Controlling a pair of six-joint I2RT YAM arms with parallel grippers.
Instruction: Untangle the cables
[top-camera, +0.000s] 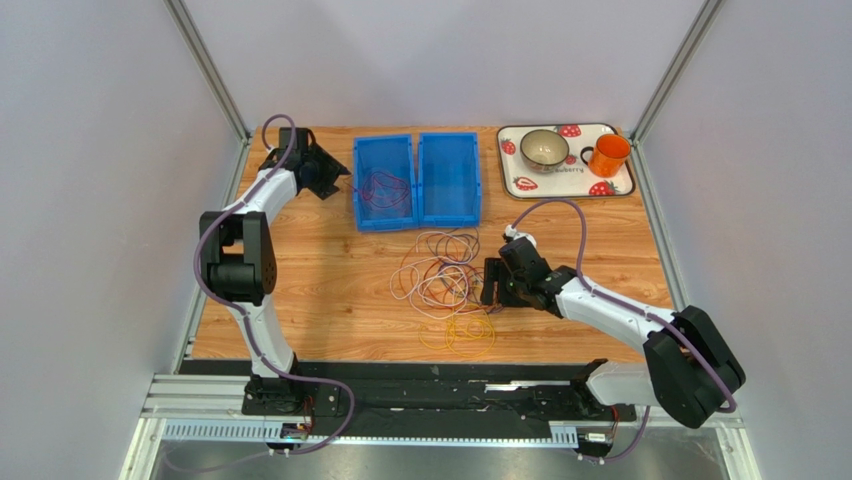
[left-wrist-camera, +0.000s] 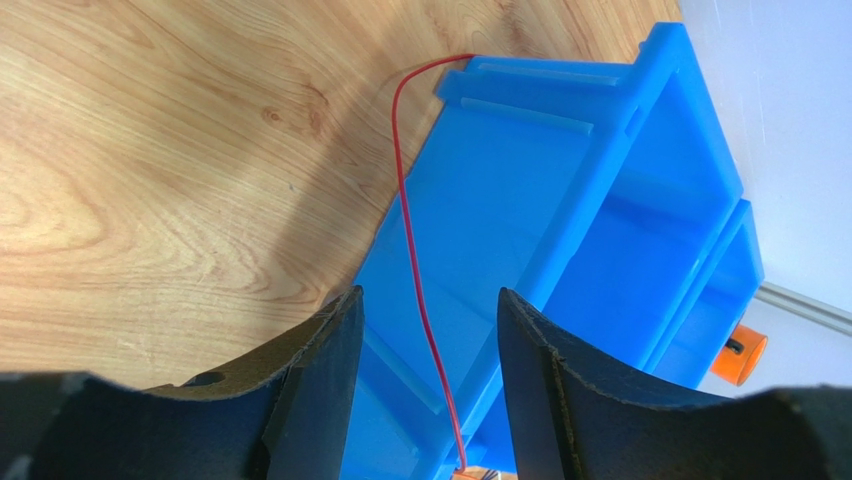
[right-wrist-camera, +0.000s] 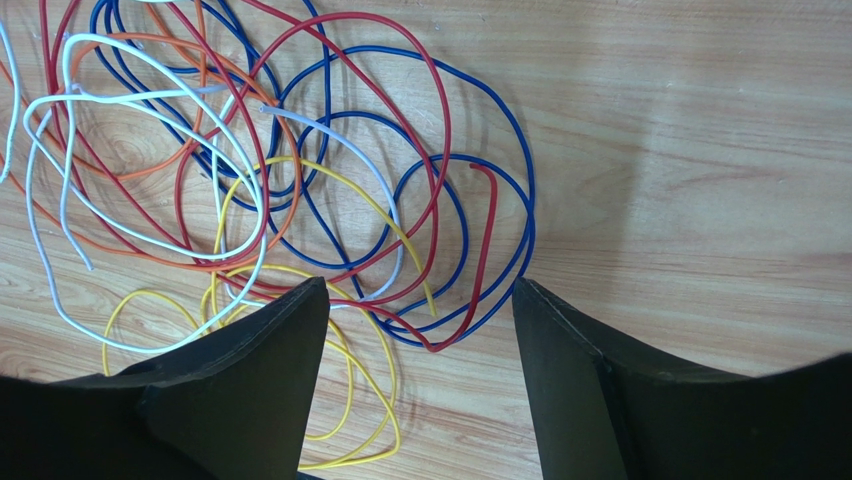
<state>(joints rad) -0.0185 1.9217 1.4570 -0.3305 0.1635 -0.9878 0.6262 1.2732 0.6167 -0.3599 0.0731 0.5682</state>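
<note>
Cables (right-wrist-camera: 262, 190) lie tangled just ahead of the right gripper (right-wrist-camera: 420, 290).

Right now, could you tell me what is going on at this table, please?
Two robot arms are sorting out loose cables. The left gripper is at the left blue bin, jaws apart, with a red cable running between its fingers and up to the bin's rim. The right gripper hovers open over the tangle of cables on the table, holding nothing. Those cables lie looped over one another, not yet separated.
</note>
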